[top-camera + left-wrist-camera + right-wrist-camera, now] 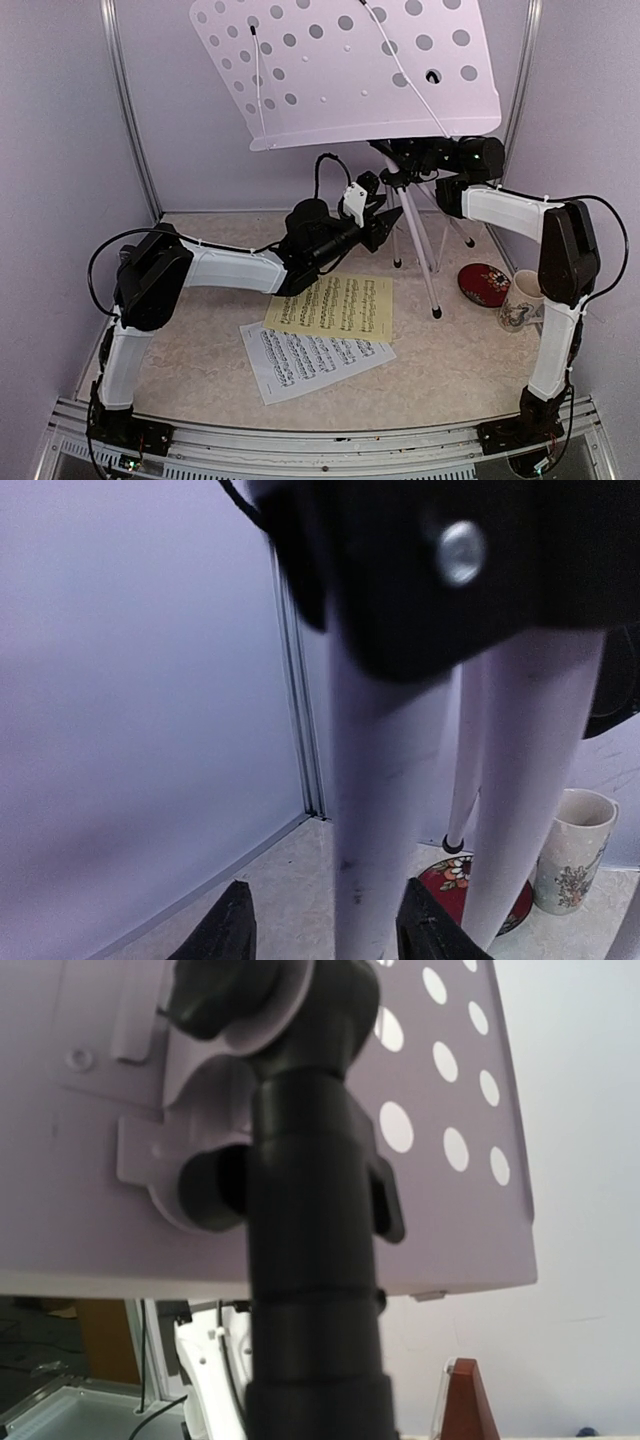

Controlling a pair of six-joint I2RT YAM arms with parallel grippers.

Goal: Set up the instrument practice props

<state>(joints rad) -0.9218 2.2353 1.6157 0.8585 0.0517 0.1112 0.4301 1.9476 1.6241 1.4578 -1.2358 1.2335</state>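
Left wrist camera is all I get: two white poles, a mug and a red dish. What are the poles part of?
Observer: They belong to a white music stand; its perforated desk tilts high above them.
Operator: Any music on it?
Observer: None. A yellow sheet lies on the table, overlapping a white sheet.
Operator: Where's the other arm?
Observer: The right gripper is up at the stand's black post, just under the desk.
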